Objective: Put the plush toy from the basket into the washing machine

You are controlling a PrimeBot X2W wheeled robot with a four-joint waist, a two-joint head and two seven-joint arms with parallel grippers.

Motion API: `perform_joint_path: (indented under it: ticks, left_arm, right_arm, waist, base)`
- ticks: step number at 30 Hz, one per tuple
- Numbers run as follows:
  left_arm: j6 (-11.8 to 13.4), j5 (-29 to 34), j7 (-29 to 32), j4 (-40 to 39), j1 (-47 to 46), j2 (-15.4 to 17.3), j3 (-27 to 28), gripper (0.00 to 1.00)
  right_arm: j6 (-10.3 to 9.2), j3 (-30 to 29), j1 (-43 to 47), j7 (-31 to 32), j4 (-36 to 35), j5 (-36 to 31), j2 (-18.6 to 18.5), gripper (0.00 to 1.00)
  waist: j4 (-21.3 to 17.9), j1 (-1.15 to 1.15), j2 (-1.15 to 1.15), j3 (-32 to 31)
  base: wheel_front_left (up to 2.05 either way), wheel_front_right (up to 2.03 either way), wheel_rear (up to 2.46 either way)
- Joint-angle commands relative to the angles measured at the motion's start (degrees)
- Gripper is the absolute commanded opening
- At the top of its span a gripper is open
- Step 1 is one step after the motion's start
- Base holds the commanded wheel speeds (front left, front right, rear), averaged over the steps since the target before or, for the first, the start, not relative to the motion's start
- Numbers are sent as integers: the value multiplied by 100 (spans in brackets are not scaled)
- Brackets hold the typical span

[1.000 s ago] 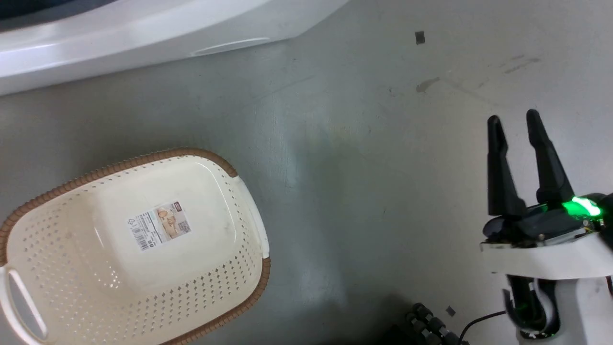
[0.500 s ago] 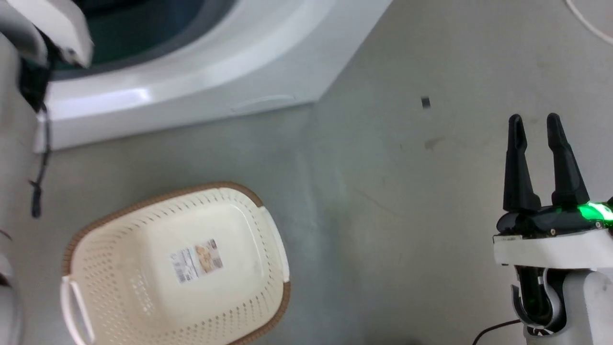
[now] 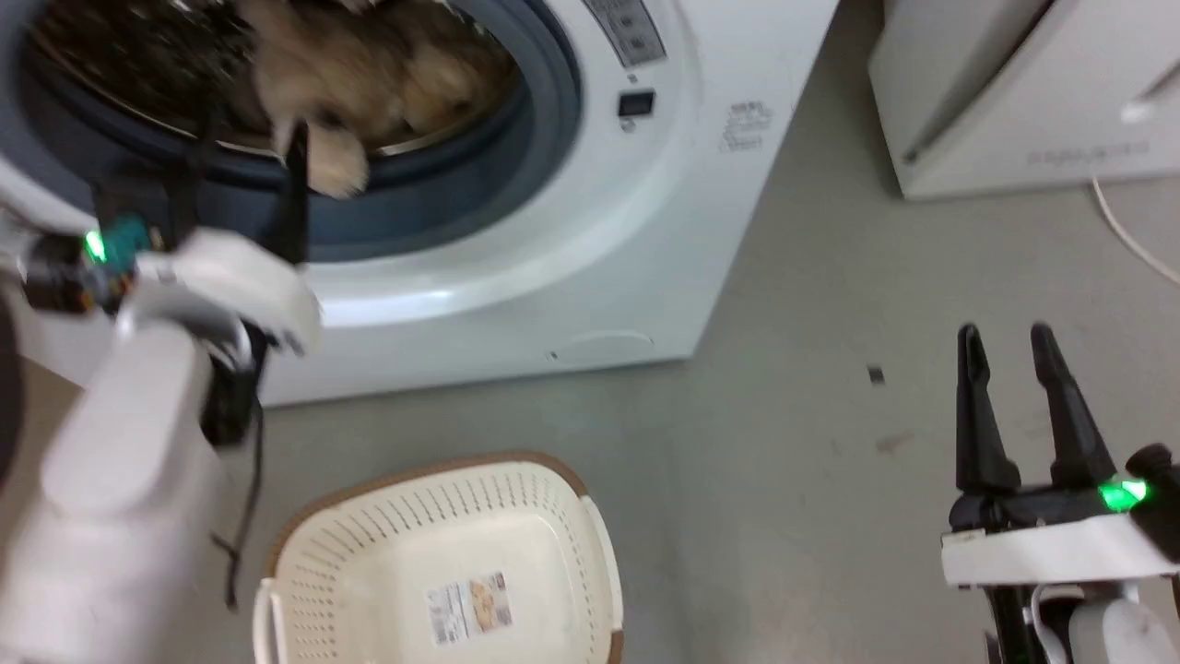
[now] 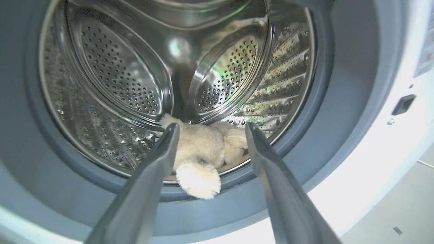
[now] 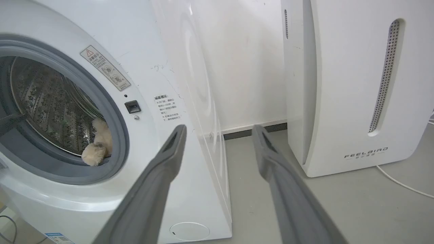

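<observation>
The fluffy beige plush toy point(image 4: 203, 152) lies inside the steel drum of the white washing machine point(image 3: 599, 231), with one paw hanging over the grey gasket. My left gripper point(image 4: 212, 126) is open just in front of the porthole and holds nothing; the toy lies beyond its fingertips. In the head view the left gripper point(image 3: 244, 175) reaches toward the plush toy point(image 3: 369, 83). The cream basket point(image 3: 369, 553) sits on the floor below the washer, with a label on its bottom and nothing else inside. My right gripper point(image 3: 1014, 406) is open over the floor at the right.
A white slanted appliance point(image 5: 356, 84) marked FEELBIRD stands right of the washer, with a white cable point(image 5: 400, 183) trailing on the grey floor. A strip of floor separates the two machines. A dark cable point(image 3: 244, 516) hangs by my left arm near the basket.
The head camera has tilted up, so the basket sits lower in the picture and the porthole with the toy and my left arm have come into view. The right gripper stays open.
</observation>
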Motion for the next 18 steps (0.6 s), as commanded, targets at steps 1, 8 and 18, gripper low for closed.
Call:
perform_joint_path:
  ticks: [1,8,18]
  left_arm:
    - [92,40,-29,-273,395,-90,121,100]
    - [622,314,-30,-1923,2225,-379,863,100]
    - [1013,1046,-30,-3365,4182,-959,1483,100]
  right_arm:
    - [-4,-26,143,-26,48,-54,-1,100]
    - [-4,3,460,-26,139,-141,-1,100]
    - [-4,92,739,-26,220,-178,-1,100]
  waist:
    - [311,1,0,-489]
    - [480,1,0,-993]
    - [602,1,0,-1389]
  base:
    - [0,0,0]
    - [0,0,0]
    - [0,0,0]
